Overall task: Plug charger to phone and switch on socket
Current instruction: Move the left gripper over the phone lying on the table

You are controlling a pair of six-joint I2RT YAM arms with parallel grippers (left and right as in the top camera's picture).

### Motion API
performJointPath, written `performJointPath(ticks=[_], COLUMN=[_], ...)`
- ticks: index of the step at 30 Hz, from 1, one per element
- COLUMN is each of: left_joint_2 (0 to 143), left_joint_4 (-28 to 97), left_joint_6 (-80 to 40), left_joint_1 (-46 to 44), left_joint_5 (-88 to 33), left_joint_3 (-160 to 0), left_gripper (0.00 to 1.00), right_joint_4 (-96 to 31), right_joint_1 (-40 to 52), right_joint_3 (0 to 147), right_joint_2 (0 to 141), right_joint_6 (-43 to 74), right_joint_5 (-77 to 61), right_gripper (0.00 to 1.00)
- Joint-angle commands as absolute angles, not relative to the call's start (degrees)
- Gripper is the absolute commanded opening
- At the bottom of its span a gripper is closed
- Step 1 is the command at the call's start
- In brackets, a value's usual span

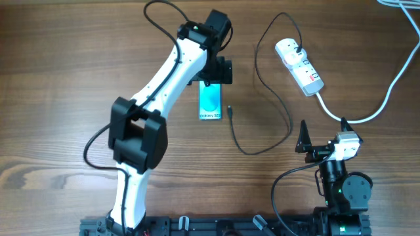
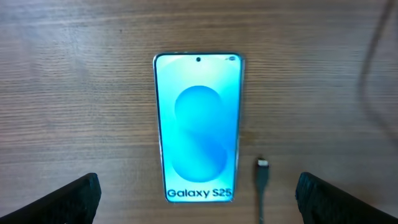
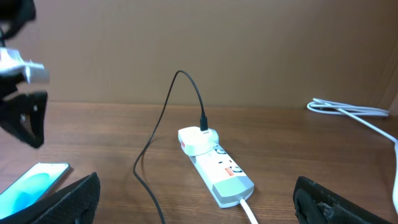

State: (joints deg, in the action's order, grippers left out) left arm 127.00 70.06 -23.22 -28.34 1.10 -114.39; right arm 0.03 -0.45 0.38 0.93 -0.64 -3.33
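1. So, where stuff is: the phone (image 1: 210, 103) lies flat and screen-up on the wooden table (image 1: 59, 65), right under the left gripper (image 1: 215, 75); the charger (image 1: 244, 147) loops over from the socket (image 1: 300, 65), and its plug tip (image 2: 263, 165) rests just beside the phone's label-end corner, not touching it.
2. Jaws: the left gripper's are spread wide with nothing in them, one finger (image 2: 71, 200) on either side of the phone in the wrist view; the right gripper (image 1: 306, 145) sits near its own base, well apart from the phone, and it's spread and empty too.
3. Orientation: the phone's long axis runs toward-and-away from the robot; the "Galaxy S25" end faces the robot and the camera-hole end points away; the plug tip lies roughly parallel and points away as well.
4. Risk one: I'd guess the port is in the label end, so the tip faces the right way; it needs lining up, and a cable that thin can twist or slip in the pads.
5. Risk two: the phone is loose on smooth wood; pushing the plug in with nothing bracing it probably just shoves it along.
6. Risk three: the charger's loop and the thick white lead (image 1: 367, 118) both lie near the right arm's way to the socket; reaching over to switch it on could snag one and drag the tip off.
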Motion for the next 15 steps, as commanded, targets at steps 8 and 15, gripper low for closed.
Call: performJointPath(ticks=[8, 15], left_joint_2=[133.19, 135.70], left_joint_4=[69.95, 69.82], left_joint_6=[-18.74, -23.42], left_joint_1=[-28.01, -28.01], left_joint_5=[-2.94, 0.51], left_joint_3=[-115.09, -115.09], left_gripper=[1.00, 1.00], right_joint_4=[0.12, 0.12], right_joint_1=[-0.73, -0.73], right_joint_3=[0.27, 0.27], right_joint_2=[0.64, 0.64], right_joint_6=[0.03, 0.03], right_joint_5=[-2.59, -2.59], right_gripper=[1.00, 1.00])
